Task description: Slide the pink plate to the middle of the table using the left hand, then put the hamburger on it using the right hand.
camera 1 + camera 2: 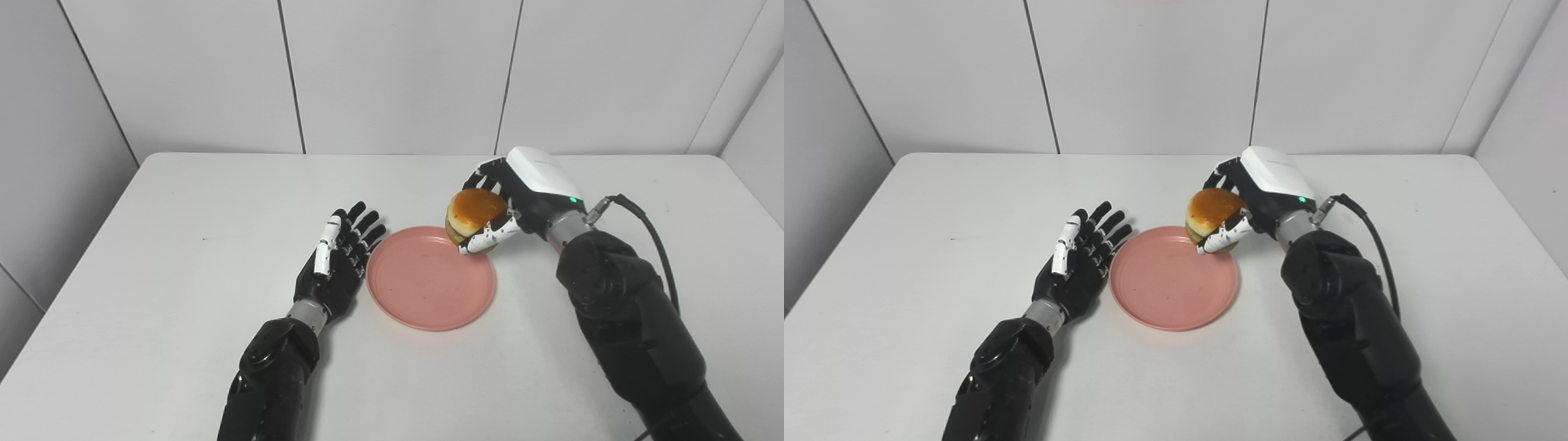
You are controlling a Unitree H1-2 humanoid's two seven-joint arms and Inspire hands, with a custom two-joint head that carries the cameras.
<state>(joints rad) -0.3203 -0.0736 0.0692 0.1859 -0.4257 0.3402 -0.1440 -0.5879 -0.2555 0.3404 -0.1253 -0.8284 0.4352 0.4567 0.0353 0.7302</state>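
A pink plate [429, 288] lies flat near the middle of the white table [184, 214]. My right hand [520, 196] is shut on a hamburger [473, 214] with a golden bun and holds it just above the plate's far right rim. My left hand [337, 260] is open, fingers spread, resting on the table right beside the plate's left rim and holding nothing. The same scene shows in the right eye view, with the plate [1170, 285], the hamburger [1213, 211] and the left hand [1081, 257].
The table's far edge meets a white panelled wall [392, 73]. A black cable [649, 226] loops off my right wrist. Bare table surface lies to the left, the right and in front of the plate.
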